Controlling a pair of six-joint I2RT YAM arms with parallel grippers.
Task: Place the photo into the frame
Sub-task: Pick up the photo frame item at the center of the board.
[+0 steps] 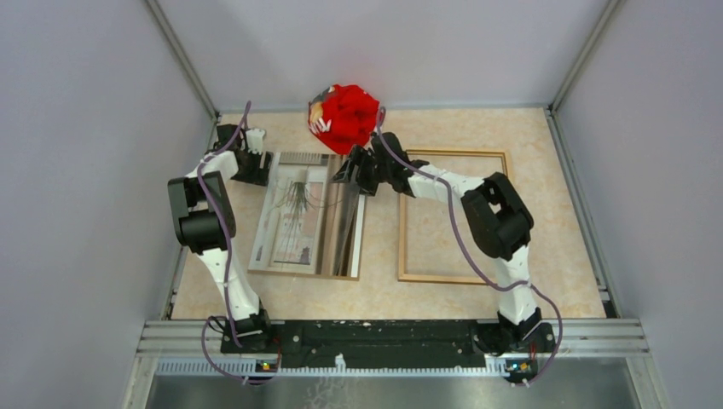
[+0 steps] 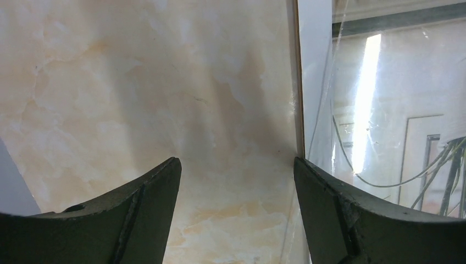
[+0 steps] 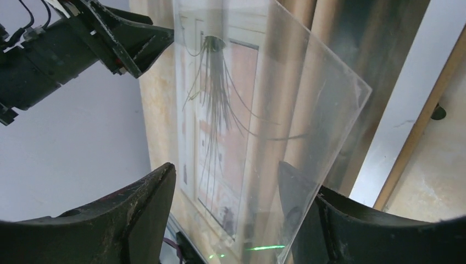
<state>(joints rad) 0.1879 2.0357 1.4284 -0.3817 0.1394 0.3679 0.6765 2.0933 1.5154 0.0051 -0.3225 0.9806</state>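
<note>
Currently the photo [image 1: 294, 223], a rectangular print, lies flat left of centre on the marbled beige worktop [image 1: 546, 256]. Right gripper [image 3: 225, 165]: curved black fingers apart, with a thin clear pane [image 3: 313, 110] standing tilted between them over the print. Left gripper [image 2: 236, 162]: fingers apart above bare worktop beside the print's left edge, towards the far-left corner. The slim brown wooden frame [image 1: 401, 230] lies flat right of centre.

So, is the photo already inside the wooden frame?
No, the frame lies empty on the table, and the photo lies apart beside it.
</note>
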